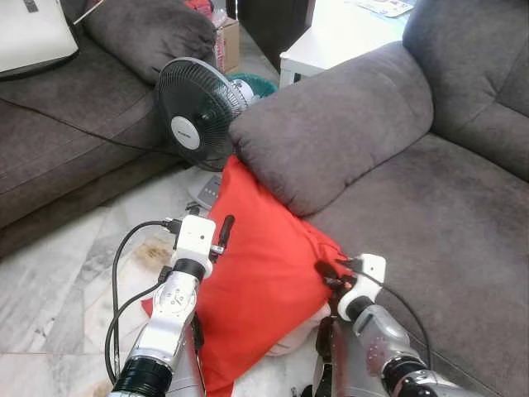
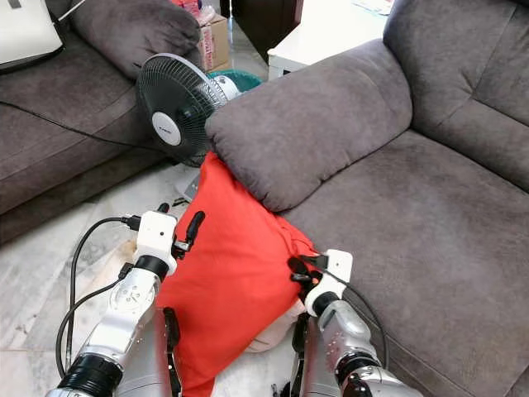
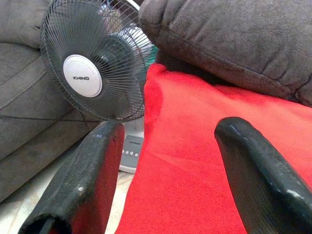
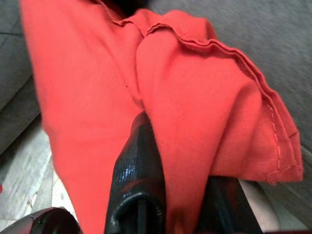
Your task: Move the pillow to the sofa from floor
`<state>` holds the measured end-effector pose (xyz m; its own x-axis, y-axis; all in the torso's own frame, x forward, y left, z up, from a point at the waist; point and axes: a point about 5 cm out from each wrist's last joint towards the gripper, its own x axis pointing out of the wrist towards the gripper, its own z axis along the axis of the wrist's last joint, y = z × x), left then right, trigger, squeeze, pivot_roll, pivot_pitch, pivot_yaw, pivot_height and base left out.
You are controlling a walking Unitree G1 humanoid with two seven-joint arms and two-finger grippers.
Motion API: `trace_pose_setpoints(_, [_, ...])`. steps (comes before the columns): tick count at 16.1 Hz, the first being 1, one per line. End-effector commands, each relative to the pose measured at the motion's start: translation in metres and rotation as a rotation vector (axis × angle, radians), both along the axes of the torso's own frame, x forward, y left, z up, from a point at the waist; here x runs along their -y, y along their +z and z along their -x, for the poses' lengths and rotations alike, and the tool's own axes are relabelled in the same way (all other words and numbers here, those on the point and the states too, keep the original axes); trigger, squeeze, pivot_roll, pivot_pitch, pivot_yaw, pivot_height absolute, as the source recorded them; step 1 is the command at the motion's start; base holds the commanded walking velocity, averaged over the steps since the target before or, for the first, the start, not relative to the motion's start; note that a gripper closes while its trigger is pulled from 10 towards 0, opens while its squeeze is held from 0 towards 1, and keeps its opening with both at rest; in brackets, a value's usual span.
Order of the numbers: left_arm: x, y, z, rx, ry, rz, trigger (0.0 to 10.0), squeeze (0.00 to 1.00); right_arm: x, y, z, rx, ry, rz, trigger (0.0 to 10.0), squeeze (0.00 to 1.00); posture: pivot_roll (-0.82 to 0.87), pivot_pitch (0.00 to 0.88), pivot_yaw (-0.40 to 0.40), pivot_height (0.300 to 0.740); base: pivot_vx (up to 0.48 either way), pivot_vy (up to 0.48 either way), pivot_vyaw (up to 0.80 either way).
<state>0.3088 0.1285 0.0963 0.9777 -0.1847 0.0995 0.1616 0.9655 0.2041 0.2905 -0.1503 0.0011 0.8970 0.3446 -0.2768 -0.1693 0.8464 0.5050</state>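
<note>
Right tool pinches red pillow; left tool spread beside it

Red pillow top corner in view beside sofa arm; fan base partly behind pillow; laptop cut off at edge.

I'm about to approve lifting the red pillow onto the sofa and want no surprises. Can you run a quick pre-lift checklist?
1. Right gripper holds the red pillow: ok, a fold of fabric is pinched between its fingers in the right wrist view.
2. Left gripper holds the pillow: not ok, fingers spread open at its left edge.
3. Pillow free to rise: not ok, its top is right up against the grey sofa armrest.
4. Fan clear of the path: cannot tell, it stands close beside the pillow's top corner.
5. Sofa seat free for landing: ok, bare cushion.
</note>
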Motion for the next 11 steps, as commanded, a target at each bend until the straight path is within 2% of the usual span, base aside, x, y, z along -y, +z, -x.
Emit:
trace_pose_setpoints(1, [-0.001,-0.004,0.001,-0.013,-0.013,-0.006,10.0,0.0,-0.001,0.005,-0.004,0.037,0.006,0.016,10.0,0.0,0.16,0.102,-0.041,0.533,0.0,0.0,0.0])
trace_pose_setpoints(5, [-0.002,-0.004,0.001,-0.014,-0.009,0.003,10.0,0.0,0.005,0.014,-0.01,0.103,-0.064,0.023,10.0,0.0,0.15,0.104,-0.032,0.533,0.0,0.0,0.0])
trace_pose_setpoints(7, [-0.002,-0.003,0.001,-0.011,-0.012,0.005,10.0,0.0,0.008,0.013,-0.008,0.113,-0.068,0.021,10.0,0.0,0.15,0.104,-0.029,0.533,0.0,0.0,0.0])
trace_pose_setpoints(9, [-0.001,-0.004,0.002,-0.009,-0.016,0.006,10.0,0.0,0.016,0.012,0.001,0.18,-0.075,0.006,10.0,0.0,0.15,0.106,-0.027,0.533,0.0,0.0,0.0])
trace_pose_setpoints(11, [-0.001,-0.004,0.002,-0.007,-0.015,0.007,10.0,0.0,0.01,0.018,0.001,0.247,-0.072,0.0,10.0,0.0,0.15,0.107,-0.028,0.533,0.0,0.0,0.0])
